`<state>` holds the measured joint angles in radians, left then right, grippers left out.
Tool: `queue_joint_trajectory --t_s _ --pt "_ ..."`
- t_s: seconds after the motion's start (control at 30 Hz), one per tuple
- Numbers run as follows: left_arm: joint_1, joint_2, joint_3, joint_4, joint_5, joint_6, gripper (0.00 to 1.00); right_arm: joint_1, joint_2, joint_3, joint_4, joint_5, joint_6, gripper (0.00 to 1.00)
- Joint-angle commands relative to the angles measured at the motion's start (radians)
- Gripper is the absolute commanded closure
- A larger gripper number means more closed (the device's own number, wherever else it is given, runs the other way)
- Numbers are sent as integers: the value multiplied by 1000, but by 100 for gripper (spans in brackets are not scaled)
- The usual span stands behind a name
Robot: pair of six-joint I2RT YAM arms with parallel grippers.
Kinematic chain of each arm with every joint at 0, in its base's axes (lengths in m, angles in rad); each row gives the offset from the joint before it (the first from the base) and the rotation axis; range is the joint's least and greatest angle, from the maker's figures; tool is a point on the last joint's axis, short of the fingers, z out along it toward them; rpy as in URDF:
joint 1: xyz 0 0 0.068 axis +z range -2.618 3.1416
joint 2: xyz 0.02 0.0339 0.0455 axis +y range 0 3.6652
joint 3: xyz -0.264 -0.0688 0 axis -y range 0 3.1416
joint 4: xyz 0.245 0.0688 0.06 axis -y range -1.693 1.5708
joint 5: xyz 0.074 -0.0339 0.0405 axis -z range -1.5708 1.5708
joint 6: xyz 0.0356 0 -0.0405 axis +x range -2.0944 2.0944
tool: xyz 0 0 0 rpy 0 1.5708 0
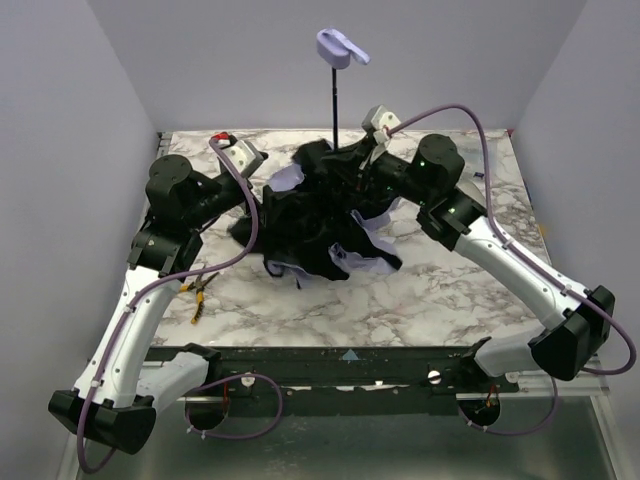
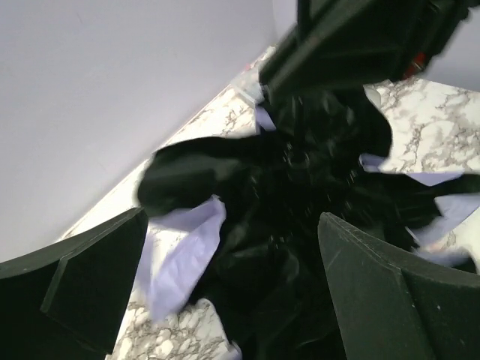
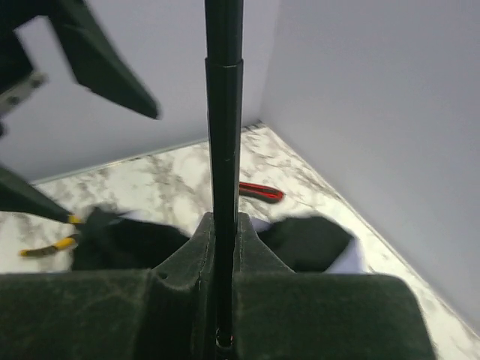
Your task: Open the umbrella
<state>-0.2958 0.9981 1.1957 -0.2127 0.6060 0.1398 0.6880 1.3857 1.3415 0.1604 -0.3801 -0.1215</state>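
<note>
The umbrella's canopy (image 1: 320, 225) hangs crumpled above the marble table, black lining up with lavender edges showing. Its thin black shaft (image 1: 334, 110) stands upright with the small lavender handle (image 1: 340, 47) on top. My right gripper (image 1: 368, 155) is shut on the shaft (image 3: 223, 150) low down, just above the canopy; the shaft runs between its fingers (image 3: 180, 262). My left gripper (image 1: 268, 170) is open at the canopy's left side. In the left wrist view its fingers (image 2: 375, 285) straddle black lining (image 2: 277, 225) and a lavender fold (image 2: 184, 255) without touching them.
Yellow-handled pliers (image 1: 200, 290) lie at the table's left, near the left arm. A red-handled cutter (image 1: 222, 138) lies at the back left corner, also in the right wrist view (image 3: 261, 193). Grey walls close in the table on three sides.
</note>
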Motion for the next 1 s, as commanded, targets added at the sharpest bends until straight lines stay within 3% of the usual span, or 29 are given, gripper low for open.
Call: queue_joint_trajectory --t_s 0.0,0.17,0.33,0.57,0.73,0.97 --pt "2 -25 27 -38 57 44 1 -125 -65 5 82 119 -85 100" --pt "-5 -8 30 -41 212 111 1 -123 -93 -43 121 -95 21 100" --pt "-60 1 9 -4 224 201 2 -120 -99 -57 146 -113 52 100" --pt "-211 61 52 -98 117 393 37 -119 -97 -49 153 -117 119 100" --pt "-314 82 29 -81 18 490 86 -109 -97 -47 157 -111 212 100" --pt "-383 158 30 -38 -29 531 93 -94 -111 -61 169 -80 281 100"
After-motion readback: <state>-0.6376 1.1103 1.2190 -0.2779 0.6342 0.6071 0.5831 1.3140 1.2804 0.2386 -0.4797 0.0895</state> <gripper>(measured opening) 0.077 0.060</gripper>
